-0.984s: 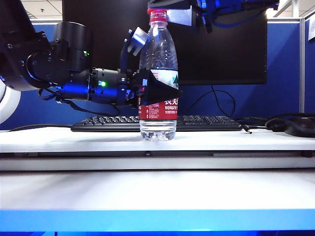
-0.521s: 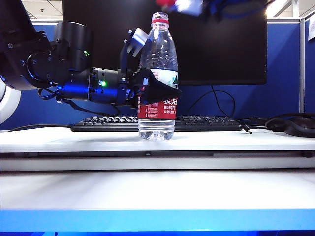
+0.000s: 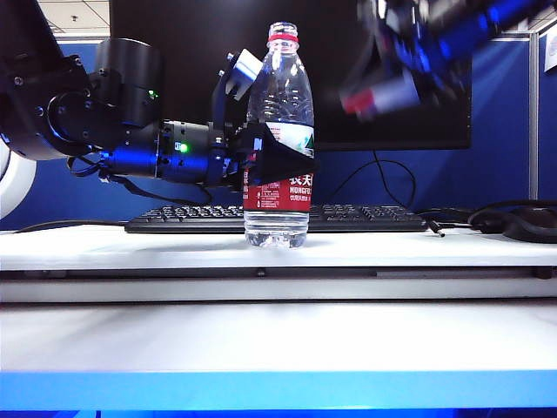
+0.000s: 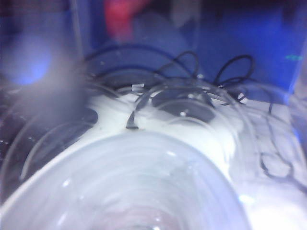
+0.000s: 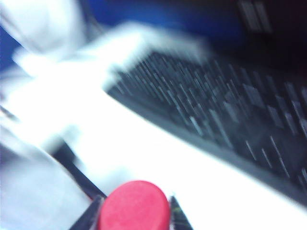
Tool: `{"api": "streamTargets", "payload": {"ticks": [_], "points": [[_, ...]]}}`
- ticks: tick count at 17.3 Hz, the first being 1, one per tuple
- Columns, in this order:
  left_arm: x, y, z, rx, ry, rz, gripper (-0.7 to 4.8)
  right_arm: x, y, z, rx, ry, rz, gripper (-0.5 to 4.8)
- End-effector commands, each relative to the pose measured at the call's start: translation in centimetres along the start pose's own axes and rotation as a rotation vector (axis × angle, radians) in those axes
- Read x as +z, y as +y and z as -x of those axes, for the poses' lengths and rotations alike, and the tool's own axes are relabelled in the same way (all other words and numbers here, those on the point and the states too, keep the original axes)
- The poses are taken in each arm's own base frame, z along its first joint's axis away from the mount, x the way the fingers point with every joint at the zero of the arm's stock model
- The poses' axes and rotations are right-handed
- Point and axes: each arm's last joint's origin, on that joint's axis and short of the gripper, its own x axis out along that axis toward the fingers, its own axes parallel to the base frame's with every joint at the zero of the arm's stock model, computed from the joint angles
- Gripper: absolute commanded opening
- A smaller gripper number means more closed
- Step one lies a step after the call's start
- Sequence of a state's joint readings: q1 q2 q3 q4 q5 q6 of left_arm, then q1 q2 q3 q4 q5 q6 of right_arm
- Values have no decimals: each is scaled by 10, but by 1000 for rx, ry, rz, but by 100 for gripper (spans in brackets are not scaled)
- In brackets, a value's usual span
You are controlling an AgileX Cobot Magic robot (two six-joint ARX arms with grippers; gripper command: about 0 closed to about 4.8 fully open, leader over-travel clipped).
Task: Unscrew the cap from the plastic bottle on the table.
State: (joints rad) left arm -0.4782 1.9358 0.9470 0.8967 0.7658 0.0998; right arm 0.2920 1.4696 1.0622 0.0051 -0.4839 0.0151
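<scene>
Exterior view: white desk point(image 3: 278, 248), keyboard point(image 3: 218, 218) at rear; left gripper point(image 3: 283, 161) jaws clamp the plastic bottle point(image 3: 278, 96); right gripper point(image 3: 383, 96) jaws pinch the cap point(image 5: 134, 207).

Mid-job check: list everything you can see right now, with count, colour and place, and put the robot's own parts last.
plastic bottle: one, clear with red-and-white label, upright on the table, uncapped, red neck ring on.
cap: one, red, off the bottle, pinched in the right hand.
table: one, white top, blue front edge.
keyboard: one, black, behind the bottle.
monitor: one, black, at the back.
cables: several, black, back right.
left hand: one, black, clamped around the bottle's middle.
right hand: one, blurred, raised right of the bottle's top, shut on the cap.
</scene>
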Motion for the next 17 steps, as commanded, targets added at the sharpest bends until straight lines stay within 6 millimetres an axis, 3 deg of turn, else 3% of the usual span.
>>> {"api": "streamTargets", "payload": {"ticks": [1,3,5,7,8,11,14,15,17], "points": [[-3,0,0,4,21,19,235,-15,-14,-16,-108,47,30,133],[-3,0,0,4,21,20,235,-32,-24,-34,-118,103,-3,134],[-3,0,0,2,21,20,235,-35,-26,-36,-117,113,-13,142],[-3,0,0,3,21,19,235,-33,-25,-34,-118,107,-10,186],[-3,0,0,3,21,20,235,-28,-21,-28,-121,98,-6,210],[-3,0,0,3,21,20,235,-13,-12,-9,-147,55,15,215],[-3,0,0,3,21,20,235,8,7,28,-170,3,38,209],[-3,0,0,3,21,19,235,12,14,38,-141,-9,43,189],[-3,0,0,4,21,19,236,21,29,61,-42,-48,50,44]]}}
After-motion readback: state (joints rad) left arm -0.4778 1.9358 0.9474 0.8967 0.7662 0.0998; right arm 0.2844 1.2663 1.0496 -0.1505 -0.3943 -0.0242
